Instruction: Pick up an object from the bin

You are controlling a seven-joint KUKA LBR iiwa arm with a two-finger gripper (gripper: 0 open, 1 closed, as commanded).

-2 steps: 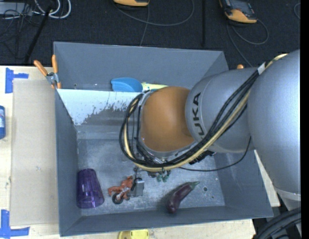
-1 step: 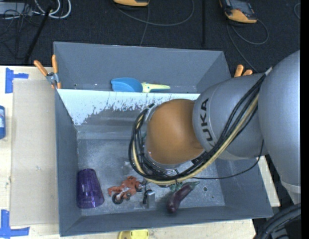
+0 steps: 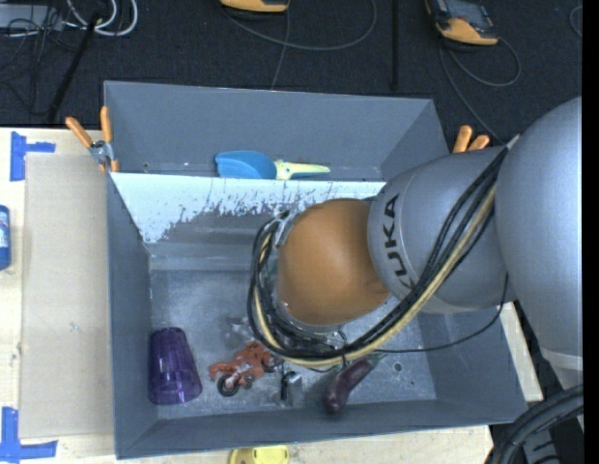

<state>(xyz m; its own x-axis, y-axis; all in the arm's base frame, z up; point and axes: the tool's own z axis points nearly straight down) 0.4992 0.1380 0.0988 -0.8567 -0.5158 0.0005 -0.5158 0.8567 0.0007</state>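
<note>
At the front of the bin (image 3: 128, 288), a small orange-red toy (image 3: 240, 365) lies just beside the gripper (image 3: 289, 383), with a dark purple eggplant-like piece (image 3: 342, 385) on its other side. Whether the grip is open or closed, I cannot tell. Centring squarely over one piece before closing should avoid snagging both.

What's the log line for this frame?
end effector: down near bin front | nearest: orange-red toy, dark purple eggplant-like thing | apart: purple cup, blue scoop
</note>
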